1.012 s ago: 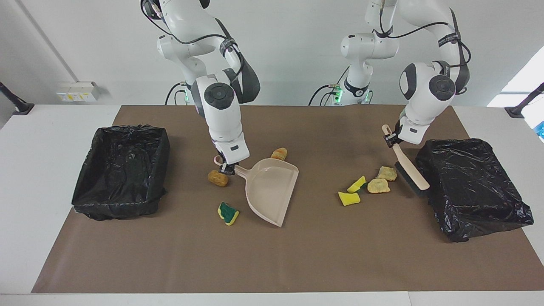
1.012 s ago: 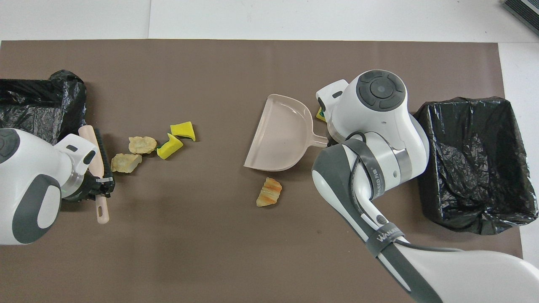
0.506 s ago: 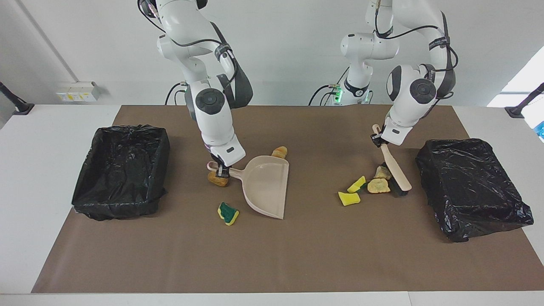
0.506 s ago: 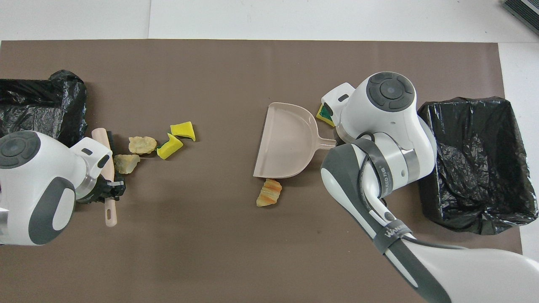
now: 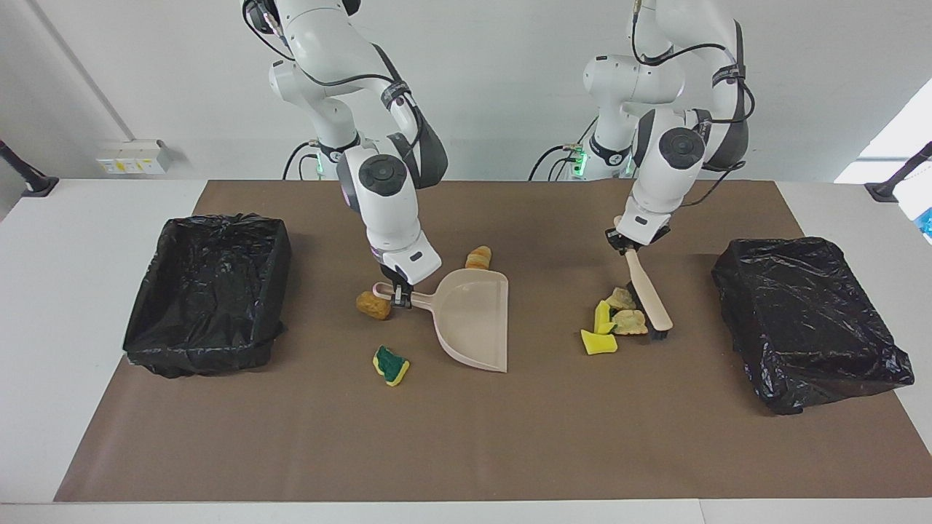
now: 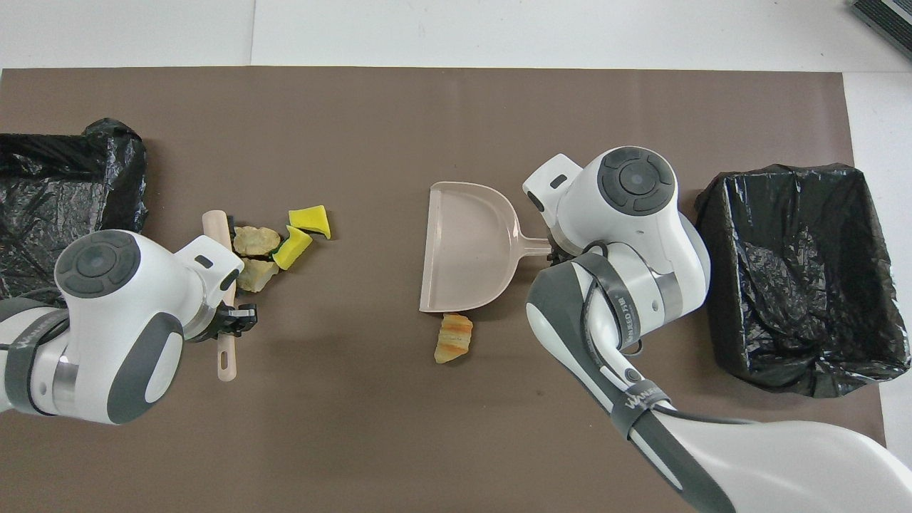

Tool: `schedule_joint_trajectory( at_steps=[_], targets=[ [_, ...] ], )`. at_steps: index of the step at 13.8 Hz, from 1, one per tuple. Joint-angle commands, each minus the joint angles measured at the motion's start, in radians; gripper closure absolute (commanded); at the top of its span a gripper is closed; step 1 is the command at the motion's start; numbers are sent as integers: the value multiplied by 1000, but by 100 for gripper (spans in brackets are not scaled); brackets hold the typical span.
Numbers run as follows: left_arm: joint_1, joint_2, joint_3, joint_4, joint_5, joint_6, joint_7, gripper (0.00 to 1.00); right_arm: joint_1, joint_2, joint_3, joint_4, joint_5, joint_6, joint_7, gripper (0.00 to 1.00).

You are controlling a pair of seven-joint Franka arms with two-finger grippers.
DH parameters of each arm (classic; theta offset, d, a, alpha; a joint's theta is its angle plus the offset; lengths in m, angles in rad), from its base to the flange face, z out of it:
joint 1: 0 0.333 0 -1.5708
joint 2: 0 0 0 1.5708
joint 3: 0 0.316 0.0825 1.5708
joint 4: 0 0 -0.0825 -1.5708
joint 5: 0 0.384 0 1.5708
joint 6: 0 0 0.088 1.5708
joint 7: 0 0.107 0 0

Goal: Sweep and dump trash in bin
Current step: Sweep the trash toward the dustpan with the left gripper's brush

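My right gripper (image 5: pixel 399 295) is shut on the handle of the beige dustpan (image 5: pixel 473 320), which lies on the mat near the middle (image 6: pixel 467 246). My left gripper (image 5: pixel 630 244) is shut on the brush (image 5: pixel 648 291), whose bristles press against a cluster of trash: two yellow sponge pieces (image 5: pixel 598 342) and two tan lumps (image 5: pixel 630 322), also seen from overhead (image 6: pixel 256 241). A striped bread lump (image 5: pixel 478 257) lies against the pan's rim. A brown lump (image 5: pixel 373 306) sits by the pan's handle. A green-backed sponge (image 5: pixel 391 364) lies farther from the robots.
A black-lined bin (image 5: pixel 207 291) stands at the right arm's end of the brown mat. A second black-lined bin (image 5: pixel 808 320) stands at the left arm's end. The brown lump and green-backed sponge are hidden under the right arm in the overhead view.
My left gripper swept the brush toward the middle, bunching the four scraps together. My right gripper shifted and turned the dustpan, whose rim now touches the striped bread lump.
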Motion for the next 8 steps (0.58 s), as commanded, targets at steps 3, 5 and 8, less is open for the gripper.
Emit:
schedule_joint_trajectory(
  at_steps=[3, 5, 8],
  targets=[
    [-102, 31, 9, -2, -45, 80, -65, 100, 17, 8, 8, -10, -8, 23, -16, 100],
    [-135, 60, 9, 1, -45, 129, -117, 100, 16, 8, 8, -10, -4, 23, -16, 100],
    [-178, 63, 7, 26, -85, 112, -126, 100, 14, 10, 8, -9, 4, 23, -16, 100]
  ],
)
